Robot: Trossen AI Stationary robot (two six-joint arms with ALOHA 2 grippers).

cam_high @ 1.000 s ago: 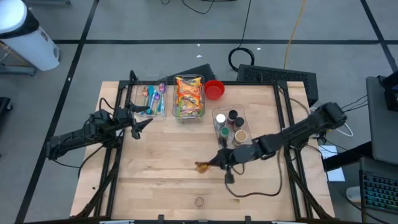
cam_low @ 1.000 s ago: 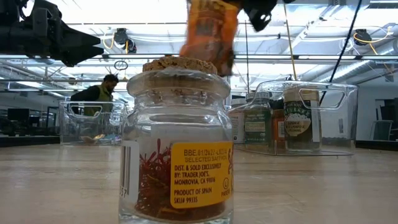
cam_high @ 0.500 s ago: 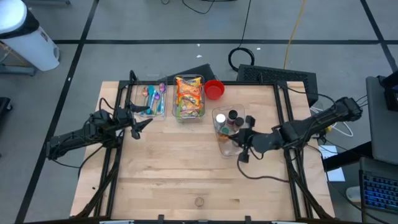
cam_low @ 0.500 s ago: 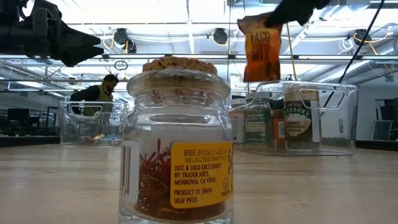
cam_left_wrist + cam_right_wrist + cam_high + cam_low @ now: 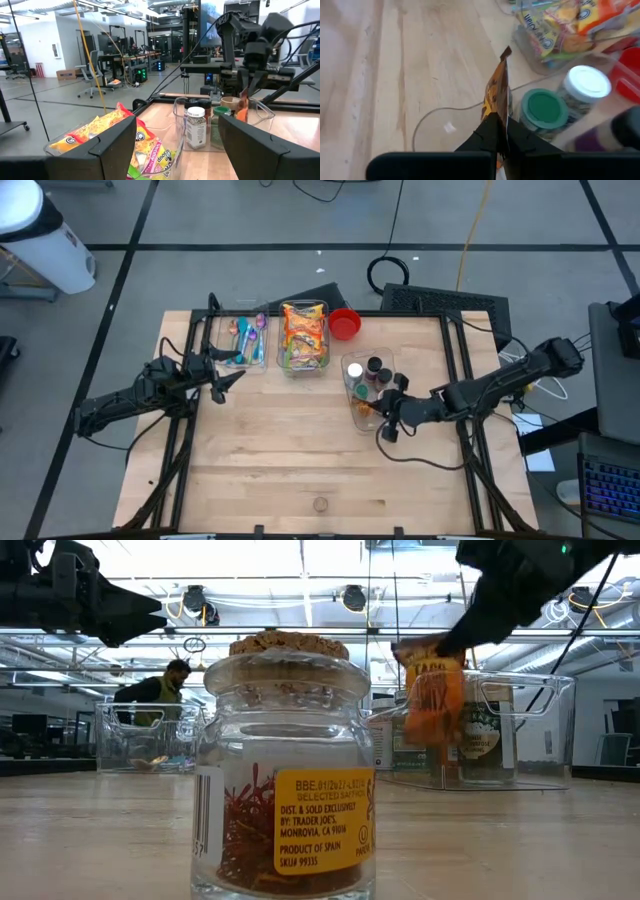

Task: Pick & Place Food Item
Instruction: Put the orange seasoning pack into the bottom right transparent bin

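Note:
My right gripper (image 5: 383,414) is shut on an orange seasoning-mix packet (image 5: 435,700), which also shows edge-on in the right wrist view (image 5: 496,92). The gripper holds it at the near left side of a clear bin of spice jars (image 5: 366,385). The packet hangs next to a green-lidded jar (image 5: 543,107); I cannot tell whether it is inside the bin wall. My left gripper (image 5: 226,378) waits open and empty at the table's left, above the wood. A cork-stoppered saffron jar (image 5: 285,770) stands on its base near the table's front edge. My right gripper pinches the packet's upper end (image 5: 418,648) between its two fingers (image 5: 487,131). The fingers slant down from the table's right. The packet hangs below them, nearly upright and clear of the table, its flat faces against the finger pads.
A clear bin of snack packets (image 5: 304,335) and a clear bin of coloured utensils (image 5: 245,338) stand at the far middle, with a red cup (image 5: 345,323) beside them. Bare wood lies in the table's middle and near half. A person stands in the room behind (image 5: 165,685).
My right gripper has carried the packet from the table's middle toward the right and far side, over to the spice bin. It has then come down, so the packet hangs lower beside the jars. The gripper has stayed shut on the packet.

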